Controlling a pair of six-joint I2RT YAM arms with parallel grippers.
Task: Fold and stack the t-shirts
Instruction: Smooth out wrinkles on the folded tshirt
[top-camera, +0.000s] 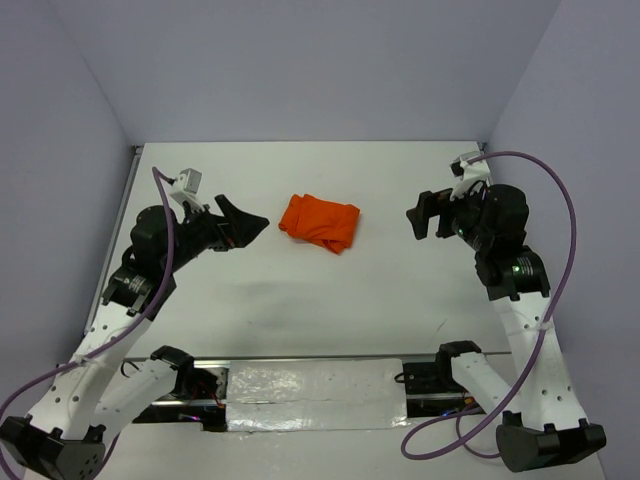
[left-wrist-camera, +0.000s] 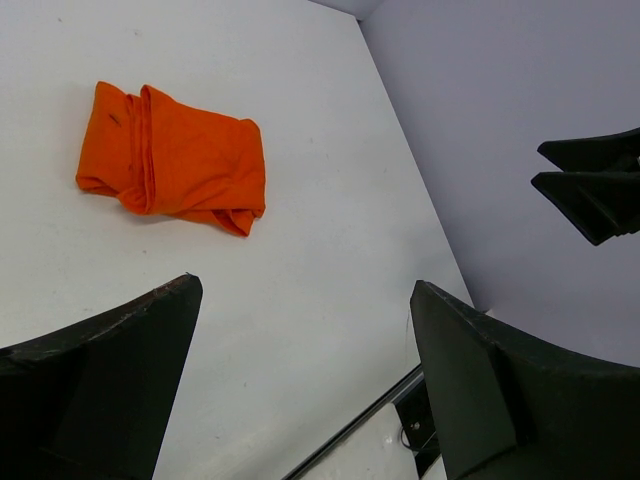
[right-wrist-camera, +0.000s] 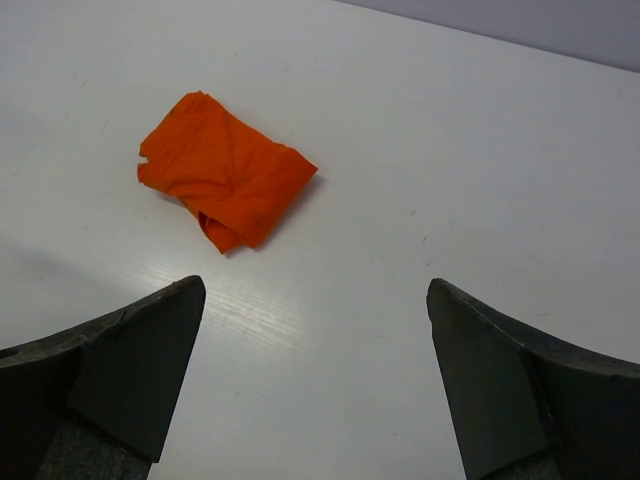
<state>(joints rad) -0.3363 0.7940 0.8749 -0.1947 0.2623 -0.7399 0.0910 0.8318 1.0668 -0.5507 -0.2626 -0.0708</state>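
Left hand (top-camera: 258, 224), right hand (top-camera: 416, 218) — t-shirt (top-camera: 320, 221) between

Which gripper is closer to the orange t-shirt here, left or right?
Left. The left gripper hangs open just off the t-shirt's left edge in the top view. The right gripper, also open, sits farther off on the opposite side. Neither touches it.

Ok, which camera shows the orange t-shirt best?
The left wrist view: the t-shirt is largest there, its folded layers clear. The right wrist view shows it slightly smaller, unobstructed; the top view shows it whole but small and distant.
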